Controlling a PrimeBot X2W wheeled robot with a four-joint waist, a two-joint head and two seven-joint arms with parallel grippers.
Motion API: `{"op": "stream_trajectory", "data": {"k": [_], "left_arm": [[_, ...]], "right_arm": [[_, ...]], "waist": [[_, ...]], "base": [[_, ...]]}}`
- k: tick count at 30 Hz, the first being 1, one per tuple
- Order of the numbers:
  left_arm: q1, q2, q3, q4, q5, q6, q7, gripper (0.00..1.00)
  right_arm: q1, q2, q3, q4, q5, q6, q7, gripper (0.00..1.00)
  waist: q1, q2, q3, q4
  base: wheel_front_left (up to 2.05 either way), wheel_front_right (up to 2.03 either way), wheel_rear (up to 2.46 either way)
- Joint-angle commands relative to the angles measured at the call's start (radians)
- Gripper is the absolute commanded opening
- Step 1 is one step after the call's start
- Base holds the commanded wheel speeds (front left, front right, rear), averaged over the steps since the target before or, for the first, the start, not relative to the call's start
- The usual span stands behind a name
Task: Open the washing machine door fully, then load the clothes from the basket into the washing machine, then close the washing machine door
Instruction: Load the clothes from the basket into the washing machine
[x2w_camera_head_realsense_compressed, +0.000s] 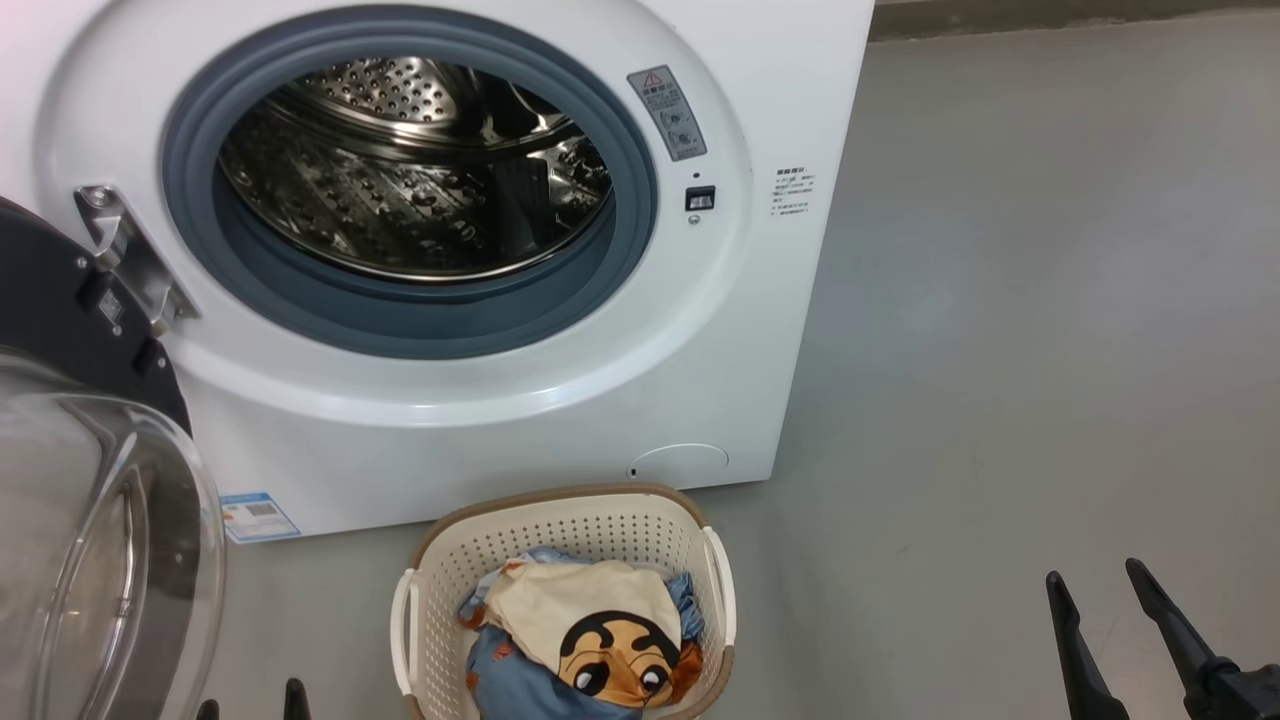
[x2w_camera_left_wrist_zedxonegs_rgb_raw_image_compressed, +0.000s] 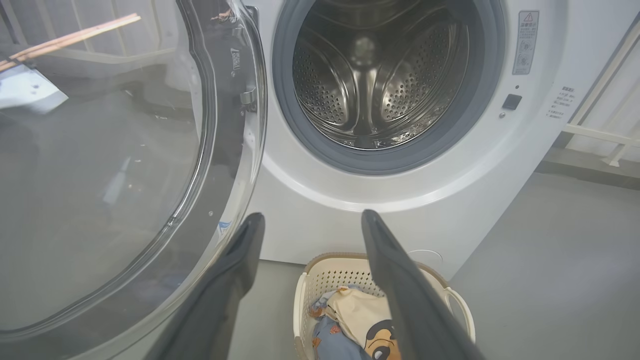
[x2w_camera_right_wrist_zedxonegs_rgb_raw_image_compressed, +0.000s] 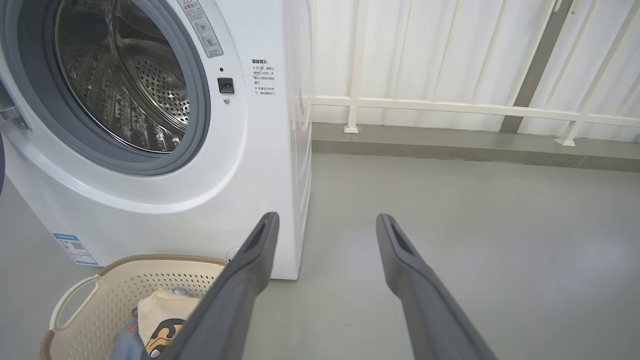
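The white washing machine (x2w_camera_head_realsense_compressed: 480, 440) stands with its steel drum (x2w_camera_head_realsense_compressed: 410, 170) bare and nothing inside. Its door (x2w_camera_head_realsense_compressed: 90, 520) is swung out to the left, glass bowl window toward me; in the left wrist view the door (x2w_camera_left_wrist_zedxonegs_rgb_raw_image_compressed: 100, 175) is very close on the left. On the floor before the machine sits the cream basket (x2w_camera_head_realsense_compressed: 440, 580) holding the clothes (x2w_camera_head_realsense_compressed: 580, 640), blue fabric under a cream cartoon-face piece. My left gripper (x2w_camera_head_realsense_compressed: 250, 705) is open at the bottom edge, left of the basket. Well to the basket's right my right gripper (x2w_camera_head_realsense_compressed: 1095, 585) is open, holding nothing.
Grey floor (x2w_camera_head_realsense_compressed: 1000, 350) stretches to the right of the machine. A white railing (x2w_camera_right_wrist_zedxonegs_rgb_raw_image_compressed: 450, 105) on a low kerb runs behind it in the right wrist view. A blue label (x2w_camera_head_realsense_compressed: 258, 516) marks the machine's lower left front.
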Motion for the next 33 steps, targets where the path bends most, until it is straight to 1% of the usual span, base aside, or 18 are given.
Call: {"op": "stream_trajectory", "data": {"k": [1, 8, 13, 16, 18, 19, 21, 23, 24, 26, 28, 31, 33], "left_arm": [[-0.043, 0.003, 0.028, -0.032, 0.005, 0.005, -0.006, 1.00], [-0.063, 0.003, -0.008, -0.041, 0.012, 0.008, -0.006, 1.00], [-0.115, 0.003, -0.069, 0.024, 0.025, 0.016, -0.006, 1.00], [-0.180, 0.003, -0.111, 0.100, 0.012, 0.008, -0.006, 1.00], [-0.235, 0.003, -0.141, 0.181, 0.007, -0.008, -0.006, 1.00], [-0.235, 0.003, -0.141, 0.181, 0.007, -0.008, -0.006, 1.00], [-0.299, 0.003, -0.174, 0.266, -0.036, -0.012, -0.006, 1.00], [-0.373, 0.003, -0.198, 0.351, -0.046, -0.028, -0.005, 1.00], [-0.408, 0.003, -0.199, 0.388, -0.069, -0.030, -0.005, 1.00], [-0.479, 0.003, -0.203, 0.465, -0.072, -0.036, -0.005, 1.00], [-0.544, 0.003, -0.188, 0.536, -0.085, -0.048, -0.005, 1.00], [-0.625, 0.011, -0.170, 0.632, -0.093, -0.053, -0.005, 1.00], [-0.669, 0.012, -0.146, 0.694, -0.122, -0.060, -0.003, 1.00]], "right_arm": [[-0.036, -0.023, 0.018, -0.025, 0.011, 0.002, -0.012, 1.00], [-0.058, -0.019, 0.026, -0.025, 0.019, 0.002, -0.012, 1.00], [-0.081, -0.015, 0.031, -0.026, 0.032, 0.002, -0.012, 1.00], [-0.102, -0.018, 0.035, -0.026, 0.046, 0.002, -0.012, 1.00], [-0.120, -0.021, 0.038, -0.026, 0.056, 0.002, -0.012, 1.00], [-0.120, -0.021, 0.038, -0.026, 0.056, 0.002, -0.012, 1.00], [-0.142, -0.023, 0.041, -0.026, 0.069, 0.002, -0.012, 1.00], [-0.167, -0.025, 0.044, -0.026, 0.082, 0.002, -0.012, 1.00], [-0.180, -0.025, 0.046, -0.026, 0.089, 0.002, -0.012, 1.00], [-0.207, -0.024, 0.050, -0.025, 0.102, 0.002, -0.012, 1.00], [-0.231, -0.023, 0.052, -0.022, 0.115, 0.002, -0.012, 1.00], [-0.264, -0.020, 0.057, -0.011, 0.130, 0.002, -0.012, 1.00], [-0.284, -0.016, 0.062, -0.008, 0.138, 0.002, -0.012, 1.00]], "waist": [[0.0000, -0.0001, 0.003, 0.000], [0.0000, -0.0001, 0.036, -0.022], [0.0000, -0.0001, 0.092, -0.057], [0.0000, -0.0001, 0.146, -0.083], [0.0000, -0.0001, 0.190, -0.102], [0.0000, -0.0001, 0.190, -0.102], [0.0000, -0.0001, 0.241, -0.122], [0.0000, -0.0001, 0.296, -0.142], [0.0000, -0.0001, 0.324, -0.153], [0.0000, -0.0001, 0.381, -0.173], [0.0000, -0.0001, 0.434, -0.192], [0.0000, -0.0001, 0.499, -0.216], [0.0000, -0.0001, 0.532, -0.231]], "base": [[0.00, 0.00, 0.00], [0.00, 0.00, 0.00], [0.00, 0.00, 0.00], [0.00, 0.00, 0.00], [0.00, 0.00, 0.00], [0.00, 0.00, 0.00], [0.00, 0.00, 0.00], [0.00, 0.00, 0.00], [0.00, 0.00, 0.00], [0.00, 0.00, 0.00], [0.00, 0.00, 0.00], [0.00, 0.00, 0.00], [0.00, 0.00, 0.00]]}}
